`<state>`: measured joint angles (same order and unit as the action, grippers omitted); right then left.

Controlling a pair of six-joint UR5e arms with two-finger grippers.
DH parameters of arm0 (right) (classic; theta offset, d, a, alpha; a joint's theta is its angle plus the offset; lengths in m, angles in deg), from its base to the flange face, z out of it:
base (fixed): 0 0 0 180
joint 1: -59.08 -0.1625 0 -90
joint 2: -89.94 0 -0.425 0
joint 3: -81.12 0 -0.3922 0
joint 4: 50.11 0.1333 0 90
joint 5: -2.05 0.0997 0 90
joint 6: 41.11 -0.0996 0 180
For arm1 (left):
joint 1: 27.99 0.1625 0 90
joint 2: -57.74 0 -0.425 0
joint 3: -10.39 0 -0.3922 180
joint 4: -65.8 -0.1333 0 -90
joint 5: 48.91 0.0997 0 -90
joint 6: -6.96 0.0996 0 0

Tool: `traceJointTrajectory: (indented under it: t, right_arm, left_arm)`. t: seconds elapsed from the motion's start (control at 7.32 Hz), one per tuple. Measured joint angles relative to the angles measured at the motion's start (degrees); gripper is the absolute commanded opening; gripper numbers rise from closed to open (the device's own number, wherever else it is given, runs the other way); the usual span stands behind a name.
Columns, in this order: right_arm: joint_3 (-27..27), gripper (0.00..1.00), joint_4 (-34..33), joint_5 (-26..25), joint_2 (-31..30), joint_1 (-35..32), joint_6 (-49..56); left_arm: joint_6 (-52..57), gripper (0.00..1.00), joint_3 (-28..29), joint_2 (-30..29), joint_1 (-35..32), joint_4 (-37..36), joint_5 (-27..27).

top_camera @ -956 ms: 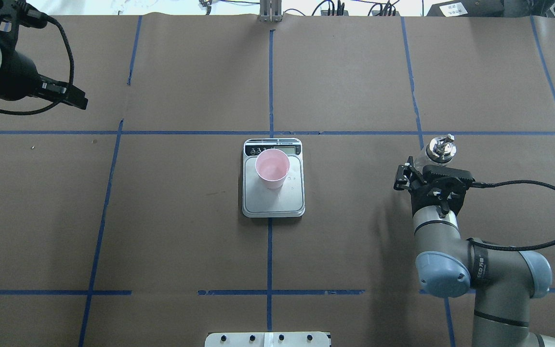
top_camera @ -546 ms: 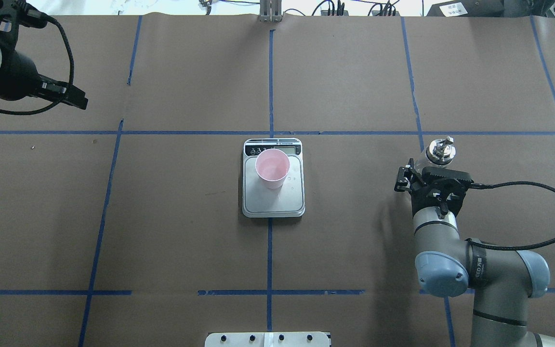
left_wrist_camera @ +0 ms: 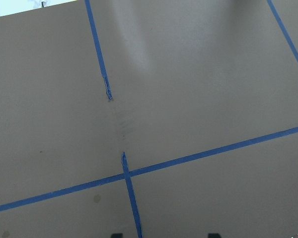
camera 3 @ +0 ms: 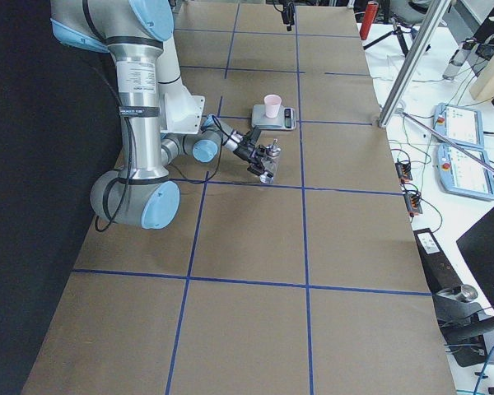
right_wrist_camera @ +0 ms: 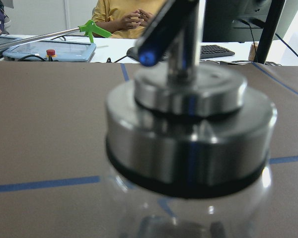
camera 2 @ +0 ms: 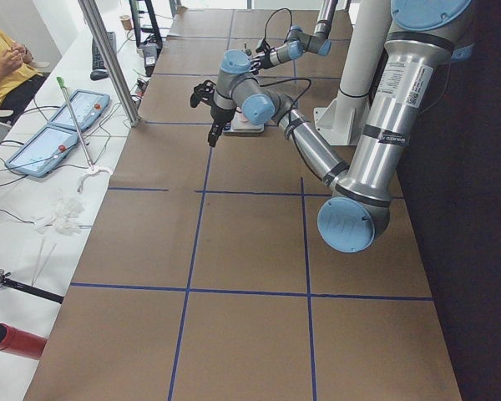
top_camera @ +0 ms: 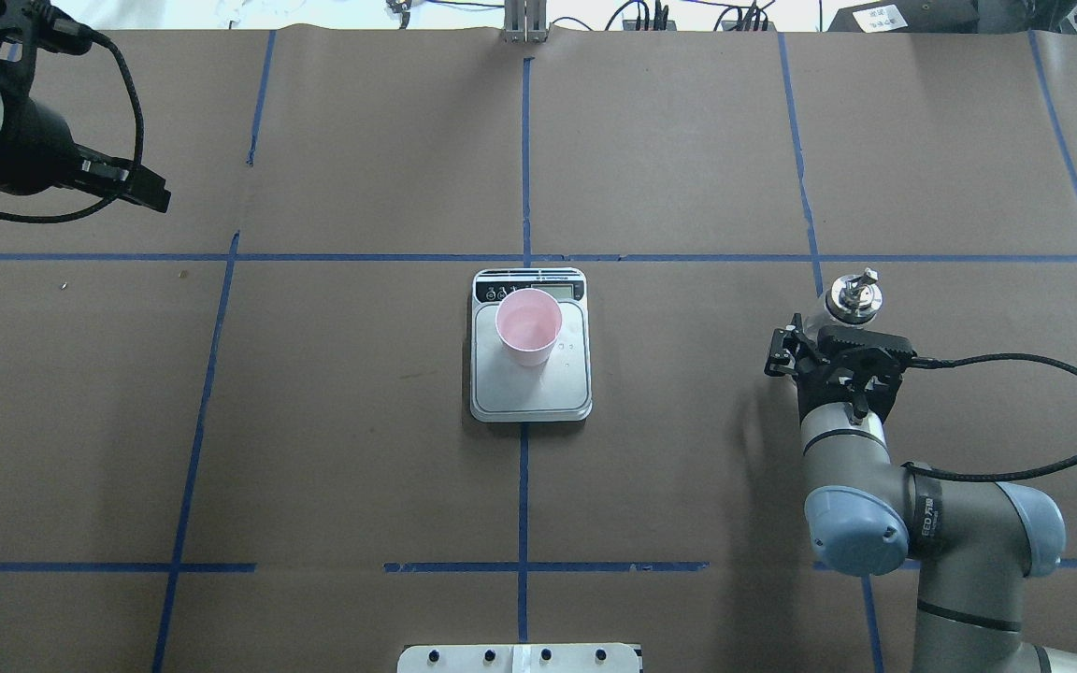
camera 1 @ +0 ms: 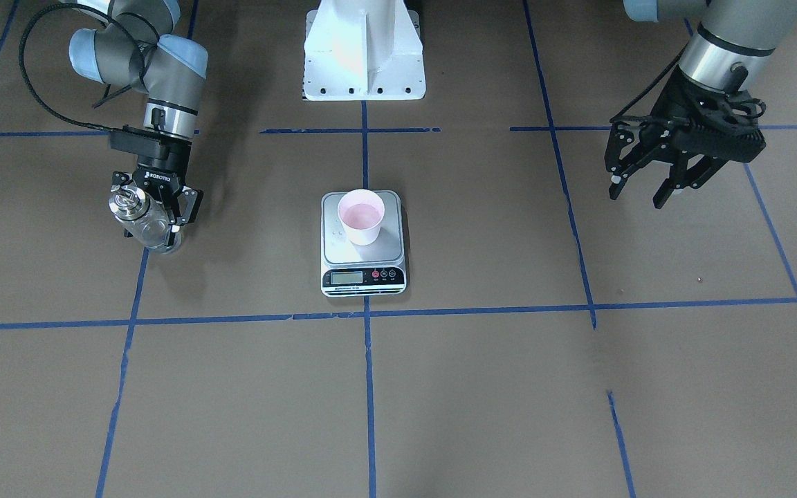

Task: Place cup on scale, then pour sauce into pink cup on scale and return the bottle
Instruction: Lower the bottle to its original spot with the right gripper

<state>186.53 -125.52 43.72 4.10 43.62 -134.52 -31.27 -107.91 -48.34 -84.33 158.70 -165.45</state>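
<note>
Overhead exterior: right pincer point(camera 1: 153, 223) grips the bottle point(top_camera: 854, 297), well apart from the cup point(top_camera: 528, 327) — best to seat its base flat on the table point(top_camera: 688, 449) before releasing; left pincer point(camera 1: 637, 199) hangs open, empty.

The scale point(top_camera: 531, 393) sits mid-counter point(top_camera: 361, 449). The cup point(top_camera: 528, 326) stands on its platform toward the display end, the one tall thing there, so any pass over the scale meets its rim. On my right of the scale, well apart, the bottle point(top_camera: 852, 297) fills my right jaws, with bare brown counter between. On my left of the scale, well apart, my left jaws hang spread above bare counter. Toward me from the scale stands my white base plate point(camera 1: 364, 48).
</note>
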Motion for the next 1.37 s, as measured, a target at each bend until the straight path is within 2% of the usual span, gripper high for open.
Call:
traceJointTrajectory:
  t: [0.14,0.27,0.41,1.37]
  right_arm:
    - [-0.02,0.00,0.00,0.07,-0.01,0.00,-0.18]
    - [-0.06,0.34,0.00,0.14,-0.02,0.00,-0.30]
    - [-0.09,0.99,0.00,0.29,-0.03,0.00,-0.36]
    - [1.09,1.00,0.08,0.22,-0.24,0.49,-2.30]
  left_arm:
    - [0.00,0.65,-0.03,0.00,0.00,0.00,0.00]
    - [0.00,0.65,-0.04,0.00,0.00,0.00,0.00]
    - [0.00,0.65,-0.04,0.00,-0.02,0.00,0.00]
    - [0.08,0.65,-0.58,-0.09,-0.89,-0.16,-0.08]
